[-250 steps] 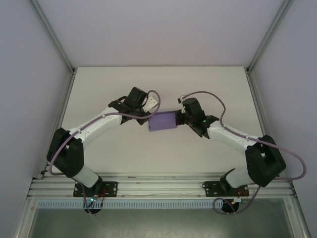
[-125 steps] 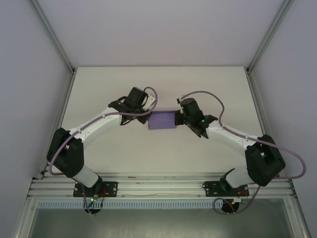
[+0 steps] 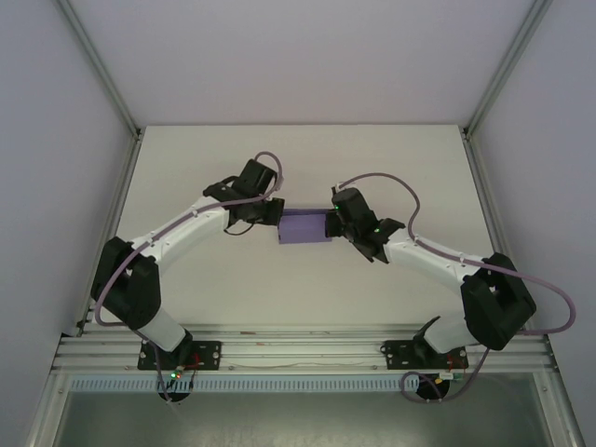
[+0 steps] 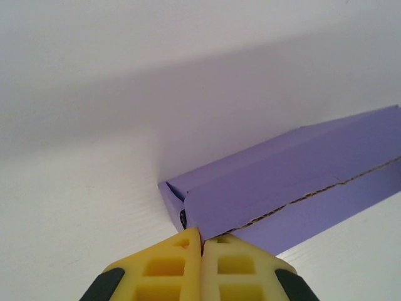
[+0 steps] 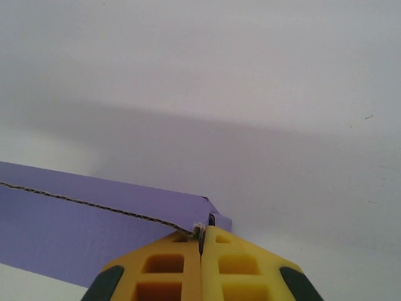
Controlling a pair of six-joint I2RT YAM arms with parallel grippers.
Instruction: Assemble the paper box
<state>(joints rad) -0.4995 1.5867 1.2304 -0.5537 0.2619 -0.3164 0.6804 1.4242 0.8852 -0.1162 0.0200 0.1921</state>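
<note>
The purple paper box [image 3: 304,226] lies mid-table as a low folded cuboid between both arms. My left gripper [image 3: 277,217] meets its left end and my right gripper [image 3: 329,223] its right end. In the left wrist view the yellow fingers are pressed together at the left gripper's tip [image 4: 201,237], pinching the corner of the box's top panel [image 4: 294,182]; a raw corrugated edge runs along its side. In the right wrist view the right gripper [image 5: 201,233] is likewise shut, with a frayed corner of the box [image 5: 81,219] caught in the seam.
The white table [image 3: 307,158] is bounded by white walls with metal frame posts [image 3: 102,74] on the left, right and back. An aluminium rail [image 3: 298,354] carrying the arm bases runs along the near edge.
Both grippers have closed in on the box ends and shifted slightly towards the back. The left wrist has turned, and the box still looks about as wide from above.
</note>
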